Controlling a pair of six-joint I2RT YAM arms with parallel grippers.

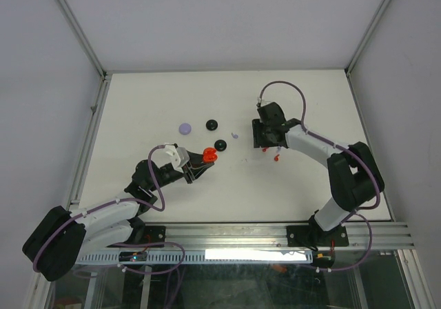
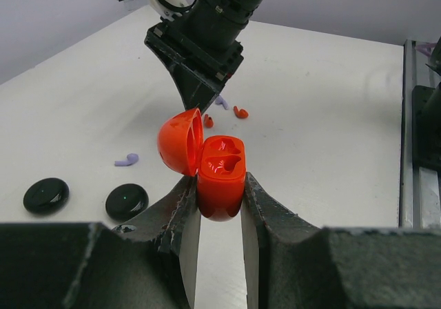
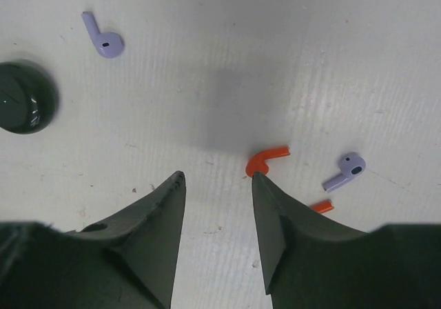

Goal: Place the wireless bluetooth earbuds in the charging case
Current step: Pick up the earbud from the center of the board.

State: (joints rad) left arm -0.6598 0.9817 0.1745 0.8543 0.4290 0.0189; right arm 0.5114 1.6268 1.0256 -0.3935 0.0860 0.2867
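earbuds [image 1: 276, 158] lie loose on the white worktop [image 3: 207, 61], well apart from the red case. under the right claw [image 3: 218, 178] one red bud [image 3: 265, 159] curls just off the tip of one finger [image 3: 272, 212]. whether it touches, i can't tell. a second red bud [image 3: 321, 206] peeks out from behind that same finger. two lilac buds are down there too, one [image 3: 344, 172] just beside the reds, the other [image 3: 103, 40] off toward a black case [image 3: 24, 107]. the right claw's jaws stand apart, pointing down at the worktop with only bare surface between them.

the left claw [image 2: 219, 185] is clamped on the red case [image 2: 220, 157] and holds it up off the worktop. its lid [image 2: 180, 142] is swung open to one side and its two hollows are showing. from above, the held case hangs near one black case [image 1: 220, 145], with another black case [image 1: 212, 124] and a lilac case [image 1: 185, 127] farther back.
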